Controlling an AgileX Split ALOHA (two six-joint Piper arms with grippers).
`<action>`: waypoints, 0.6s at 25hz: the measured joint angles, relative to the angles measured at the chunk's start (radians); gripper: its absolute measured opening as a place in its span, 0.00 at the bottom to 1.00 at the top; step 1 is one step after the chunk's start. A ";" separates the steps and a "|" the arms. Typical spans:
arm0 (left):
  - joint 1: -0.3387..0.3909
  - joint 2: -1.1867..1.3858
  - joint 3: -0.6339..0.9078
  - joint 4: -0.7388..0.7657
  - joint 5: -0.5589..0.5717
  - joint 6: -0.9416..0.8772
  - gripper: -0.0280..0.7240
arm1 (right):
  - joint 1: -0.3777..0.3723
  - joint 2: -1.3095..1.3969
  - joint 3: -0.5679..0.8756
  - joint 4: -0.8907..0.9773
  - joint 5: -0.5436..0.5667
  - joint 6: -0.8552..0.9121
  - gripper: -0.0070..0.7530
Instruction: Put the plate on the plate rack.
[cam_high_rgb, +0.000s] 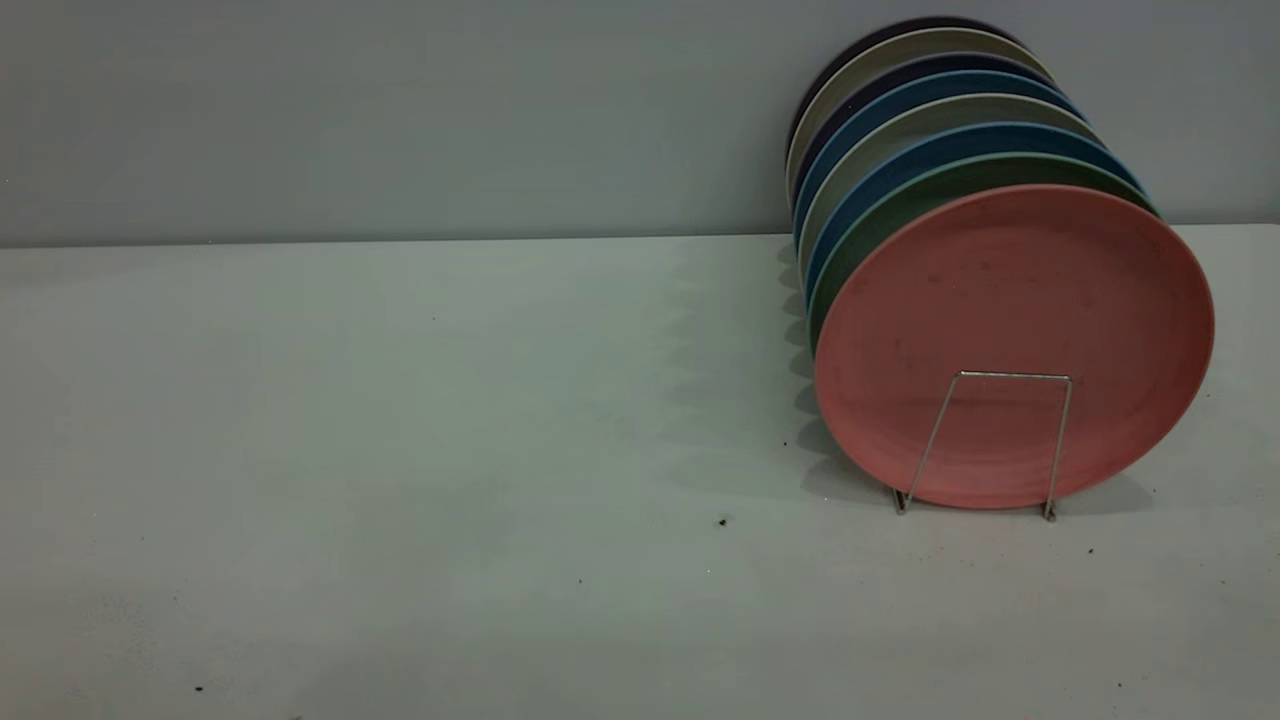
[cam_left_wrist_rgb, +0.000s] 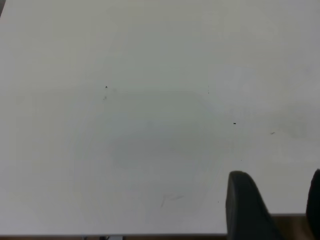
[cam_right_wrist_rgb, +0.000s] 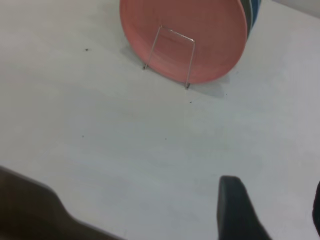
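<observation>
Looks like your plate (cam_high_rgb: 1010, 340) is already sitting upright in the plate rack (cam_high_rgb: 985, 440), frontmost in a row of other plates (cam_high_rgb: 930, 130) leaning back toward the wall, with the front wire loop crossing its lower face. Your right gripper (cam_right_wrist_rgb: 270, 210) is hanging well back from it over the bare table (cam_high_rgb: 400, 450), and the plate is out ahead of that gripper with clear tabletop between them. Its jaws are standing spread with nothing between them. Your left gripper (cam_left_wrist_rgb: 272, 205) is also standing apart and empty, looking down at plain tabletop near the table's edge, with the rack nowhere in its view. So the risk from here is mostly you undoing what's done. If you're driving the right gripper forward low, you're risking clipping that thin wire loop or the plate's bottom rim, and the rack looks light enough to skid. The loops are way shorter than the plates, so a nudge at the top edge could be tipping the pink one forward over the loop and onto the table. The whole row is standing spaced apart in the same rack, so bumping one likely means shifting all of them. I'd say you're better off keeping both arms clear.
</observation>
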 joint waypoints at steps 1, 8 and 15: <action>0.000 0.000 0.001 0.000 0.000 0.000 0.48 | -0.006 0.000 0.000 0.001 0.000 0.000 0.52; 0.000 0.000 0.001 0.000 0.000 0.000 0.48 | -0.088 0.000 0.000 0.009 0.000 0.000 0.52; 0.000 0.000 0.001 0.000 0.000 0.000 0.48 | -0.115 0.000 0.000 0.016 0.000 0.000 0.52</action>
